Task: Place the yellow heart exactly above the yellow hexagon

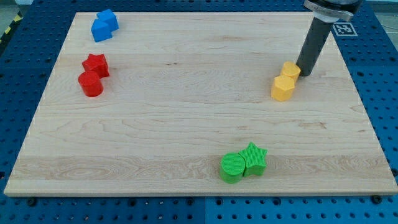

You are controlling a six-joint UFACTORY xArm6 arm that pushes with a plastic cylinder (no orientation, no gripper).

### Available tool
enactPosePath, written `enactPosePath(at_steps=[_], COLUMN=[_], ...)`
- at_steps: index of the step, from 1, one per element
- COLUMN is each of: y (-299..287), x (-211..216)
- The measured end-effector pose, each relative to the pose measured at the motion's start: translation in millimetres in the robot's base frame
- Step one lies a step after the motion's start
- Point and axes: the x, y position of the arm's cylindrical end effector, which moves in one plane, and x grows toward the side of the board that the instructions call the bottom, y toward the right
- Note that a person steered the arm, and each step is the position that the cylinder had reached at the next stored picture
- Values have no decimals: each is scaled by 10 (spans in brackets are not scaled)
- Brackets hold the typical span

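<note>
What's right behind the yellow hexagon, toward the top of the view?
The yellow heart sits directly behind the yellow hexagon, touching it. My tip stands just right of the heart. The hexagon hides the heart's lower edge.

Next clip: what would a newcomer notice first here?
The dark rod at the view's upper right, my tip touching the yellow heart, which sits directly above the yellow hexagon. Next, colour pairs: red at left, blue at top left, green at bottom centre.
</note>
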Motion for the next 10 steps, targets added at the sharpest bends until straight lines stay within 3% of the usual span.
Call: enactPosePath(at_steps=[2, 5, 10], y=[259, 1, 104], x=[36, -103, 110])
